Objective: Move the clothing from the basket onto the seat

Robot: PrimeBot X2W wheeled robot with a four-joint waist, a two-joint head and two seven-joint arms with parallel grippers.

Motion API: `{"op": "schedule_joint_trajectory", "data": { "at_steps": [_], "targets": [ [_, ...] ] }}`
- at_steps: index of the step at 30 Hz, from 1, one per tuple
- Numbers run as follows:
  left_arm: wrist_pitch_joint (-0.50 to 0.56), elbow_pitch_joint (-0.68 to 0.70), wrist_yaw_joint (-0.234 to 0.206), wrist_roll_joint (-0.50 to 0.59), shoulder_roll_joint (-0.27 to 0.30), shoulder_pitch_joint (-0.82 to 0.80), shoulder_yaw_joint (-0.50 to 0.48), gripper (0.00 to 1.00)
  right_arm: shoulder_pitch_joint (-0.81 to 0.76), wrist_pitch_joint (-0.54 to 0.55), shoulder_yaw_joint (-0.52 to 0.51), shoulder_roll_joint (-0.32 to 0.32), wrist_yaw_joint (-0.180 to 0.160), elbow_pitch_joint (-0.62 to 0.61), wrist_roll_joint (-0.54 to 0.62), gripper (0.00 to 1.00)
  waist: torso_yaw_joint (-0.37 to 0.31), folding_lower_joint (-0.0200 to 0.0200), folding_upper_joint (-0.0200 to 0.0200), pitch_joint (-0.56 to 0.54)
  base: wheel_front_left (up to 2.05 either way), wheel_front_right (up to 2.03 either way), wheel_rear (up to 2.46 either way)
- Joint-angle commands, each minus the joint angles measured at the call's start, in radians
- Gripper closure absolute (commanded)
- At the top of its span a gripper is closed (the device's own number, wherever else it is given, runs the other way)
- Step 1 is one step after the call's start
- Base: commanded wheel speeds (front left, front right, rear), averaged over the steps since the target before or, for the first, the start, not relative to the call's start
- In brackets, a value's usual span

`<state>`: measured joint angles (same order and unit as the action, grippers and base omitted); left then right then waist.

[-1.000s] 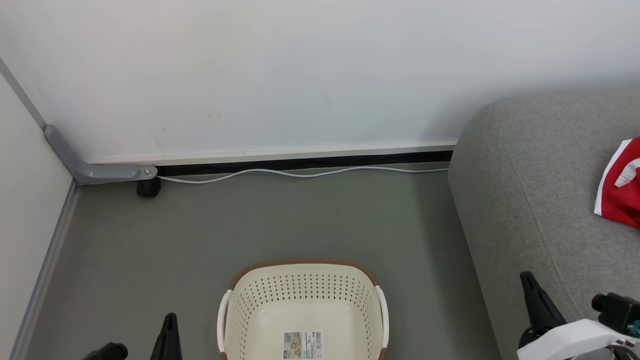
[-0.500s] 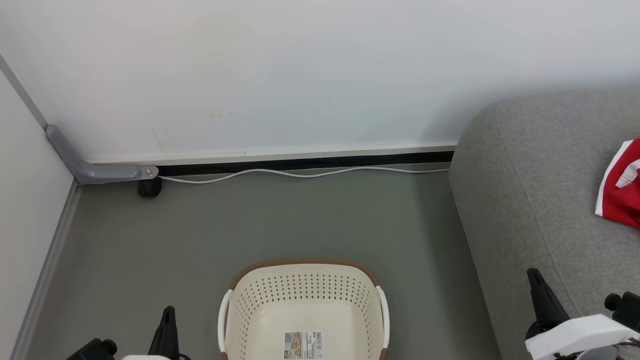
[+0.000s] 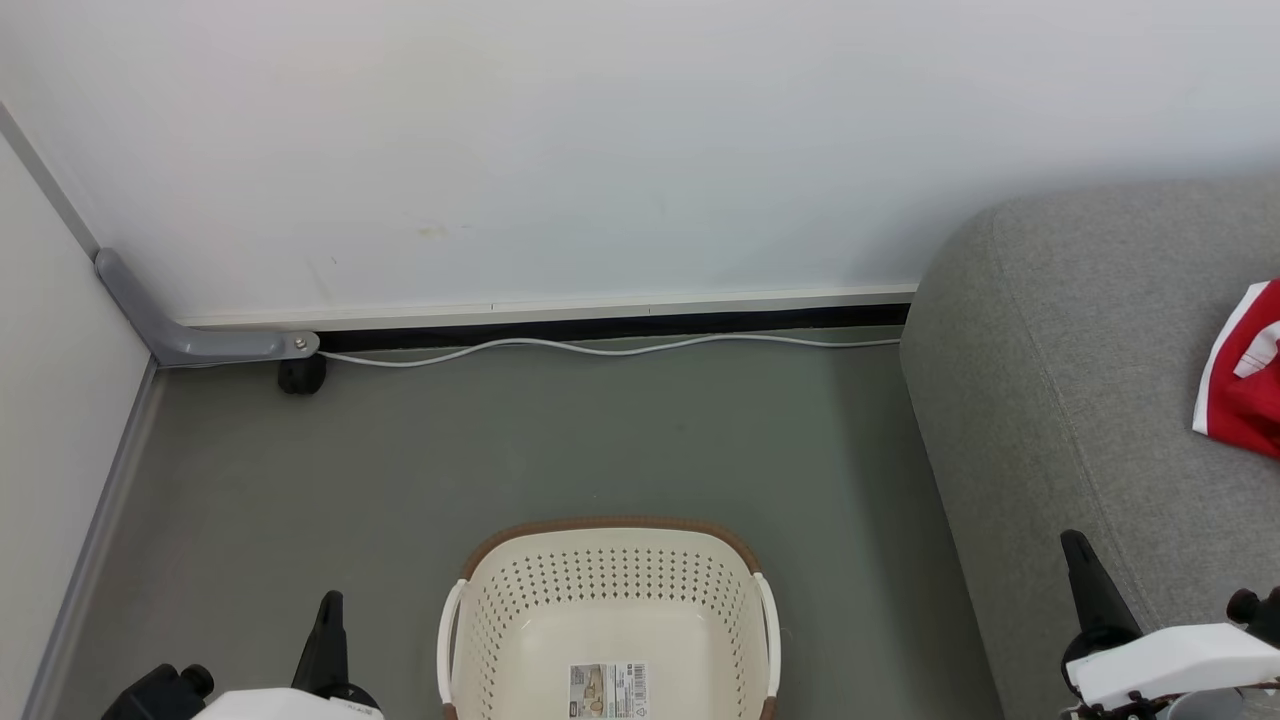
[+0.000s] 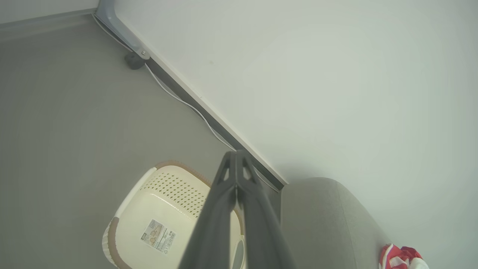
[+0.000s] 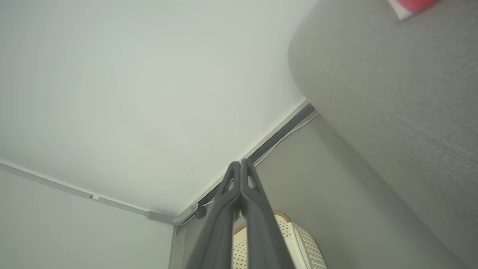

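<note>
Both end effectors (image 4: 236, 154) (image 5: 241, 162) closed (empty)

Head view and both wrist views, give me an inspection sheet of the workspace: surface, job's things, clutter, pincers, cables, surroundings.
Surface: smooth grey floor.
Job's things: basket on the floor, no clothing seen inside, paper label on its bottom; red clothing lying on the seat.
Clutter: nothing seen.
Pincers: left pincer shut, holding nothing, left of the basket; right pincer shut, holding nothing, in front of the seat.
Cables: white cable along the foot of the wall.
Surroundings: white wall; grey corner bracket.
</note>
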<state>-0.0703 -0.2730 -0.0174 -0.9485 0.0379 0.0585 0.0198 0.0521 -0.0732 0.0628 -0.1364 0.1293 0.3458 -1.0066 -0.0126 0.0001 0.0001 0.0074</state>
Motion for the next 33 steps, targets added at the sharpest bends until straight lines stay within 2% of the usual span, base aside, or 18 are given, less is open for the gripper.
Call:
{"op": "schedule_joint_trajectory", "data": {
  "at_steps": [1, 33],
  "targets": [
    [0.007, 0.025, 0.014, -0.027, 0.01, -0.055, -0.024, 1.0, 0.04, 0.007, -0.003, -0.009, 0.001, -0.03, -0.023, 1.0, 0.0, -0.0001, -0.0001, 0.0, 0.0, 0.0, 0.0],
    [0.099, 0.026, 0.084, -0.36, 0.012, -0.113, -0.081, 1.0, 0.048, 0.099, -0.091, 0.038, 0.001, -0.068, -0.33, 1.0, 0.007, -0.0001, -0.0001, -0.002, 0.0, 0.0, 0.0]
  ]
}}
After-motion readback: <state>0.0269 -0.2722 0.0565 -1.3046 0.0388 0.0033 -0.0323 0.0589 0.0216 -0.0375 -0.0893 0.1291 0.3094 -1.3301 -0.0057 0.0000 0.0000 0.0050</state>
